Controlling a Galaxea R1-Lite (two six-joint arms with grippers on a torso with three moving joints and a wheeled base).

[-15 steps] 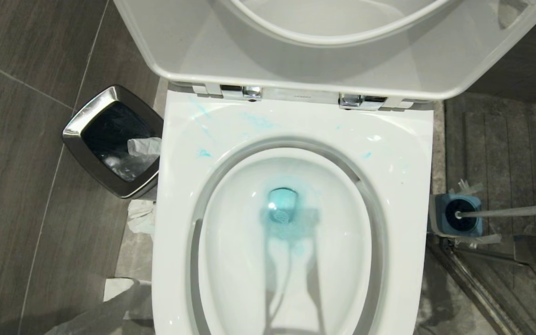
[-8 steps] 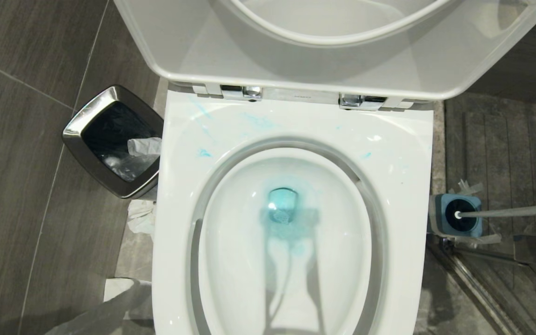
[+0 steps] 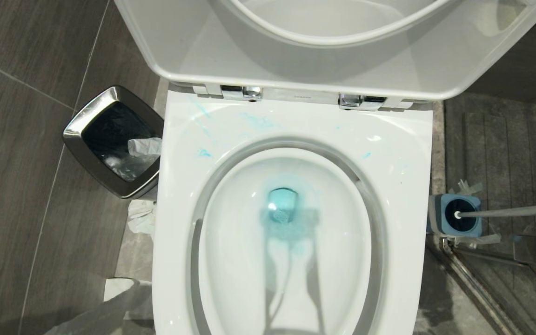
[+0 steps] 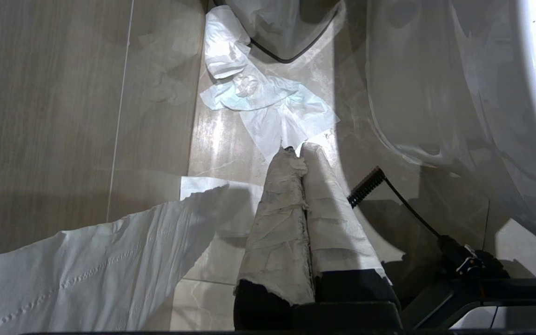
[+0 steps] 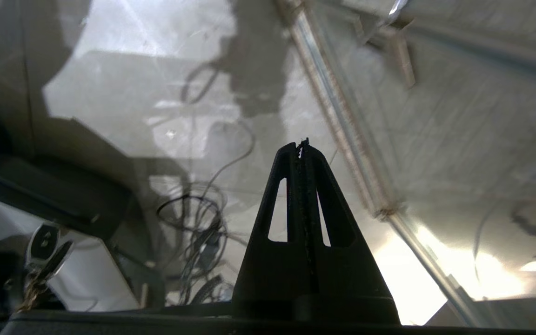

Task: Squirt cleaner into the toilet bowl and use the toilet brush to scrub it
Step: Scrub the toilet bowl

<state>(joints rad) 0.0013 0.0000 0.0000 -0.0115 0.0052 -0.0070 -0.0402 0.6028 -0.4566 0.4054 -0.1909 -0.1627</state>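
Not much is different from a second ago. Back then a dark bit of the robot showed at the right edge of the head view, just under the brush handle. Now it is gone from there. The toilet, the bin and the brush sit where they were.

The toilet bowl point(image 3: 291, 242) is open, with its seat and lid point(image 3: 324, 51) tipped up at the back. The cleaner point(image 3: 283, 211) makes a blue pool in the water at the bottom of the bowl. Thin blue streaks also lie on the back part of the white rim. On the floor by the bowl's left side stands a small shiny bin point(image 3: 110, 139) with a black bag and a scrap of white paper in it. More crumpled paper point(image 4: 268, 104) lies on the floor between the bin and the bowl.

The toilet brush point(image 3: 512, 211) stands in its little blue holder point(image 3: 456, 215) on the floor by the bowl's right side. Its long white handle leans toward the right edge.

The left gripper point(image 4: 297, 151) hangs low over the floor by the paper, on the other side of the bowl from the brush. Its fingers, wrapped in white paper, are pressed together and hold nothing. The right gripper point(image 5: 301, 145) is over the floor next to a metal rail. Its black fingers are pressed together too, with nothing in them, and the brush does not show near them.
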